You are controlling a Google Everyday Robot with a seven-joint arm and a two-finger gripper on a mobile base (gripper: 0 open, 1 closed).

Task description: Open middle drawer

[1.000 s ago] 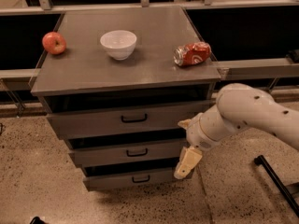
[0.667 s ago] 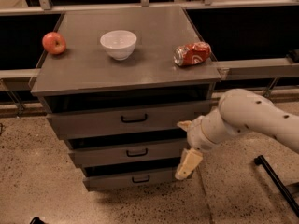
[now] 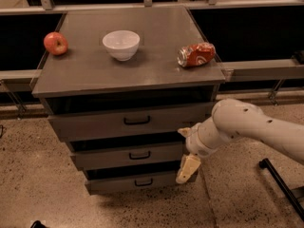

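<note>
The grey cabinet (image 3: 128, 75) has three stacked drawers, each with a small black bar handle. The middle drawer (image 3: 128, 156) has its handle (image 3: 139, 155) at the centre of its front, with a dark gap above the panel. The top drawer (image 3: 135, 121) is above it and the bottom drawer (image 3: 135, 181) is below. My gripper (image 3: 187, 164), cream-coloured on a white arm (image 3: 237, 122), hangs at the right end of the middle and bottom drawer fronts, well to the right of the middle handle and not touching it.
On the cabinet top stand a red apple (image 3: 55, 43) at the left, a white bowl (image 3: 121, 43) in the middle and a crushed red can (image 3: 196, 54) at the right. A black leg (image 3: 280, 184) crosses the speckled floor at the right.
My gripper has shifted slightly down and left, staying at the right end of the drawer fronts. The drawers and the things on top have not moved.
</note>
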